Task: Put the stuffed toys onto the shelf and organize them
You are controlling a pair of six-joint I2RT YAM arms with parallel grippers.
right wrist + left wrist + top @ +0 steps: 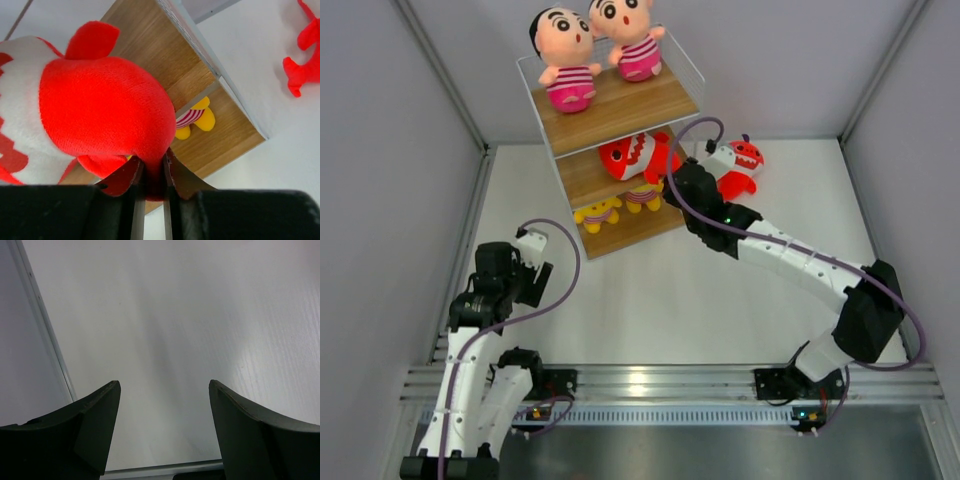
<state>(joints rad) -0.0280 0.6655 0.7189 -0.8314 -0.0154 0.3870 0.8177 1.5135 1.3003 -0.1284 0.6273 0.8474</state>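
Note:
The shelf (620, 112) stands at the back centre. Two boy dolls (570, 60) sit on its top board. Two yellow dolls (600, 212) lie on the bottom board; one shows in the right wrist view (195, 119). My right gripper (154, 167) is shut on a red shark (100, 115) and holds it at the middle board (638, 158). A second red shark (740, 165) lies on the table right of the shelf, also seen in the right wrist view (305, 60). My left gripper (165, 390) is open and empty over bare table at the near left (525, 255).
Grey walls close in the table on the left, back and right. A metal rail (640, 385) runs along the near edge by the arm bases. The right arm (790, 260) stretches diagonally from near right to the shelf.

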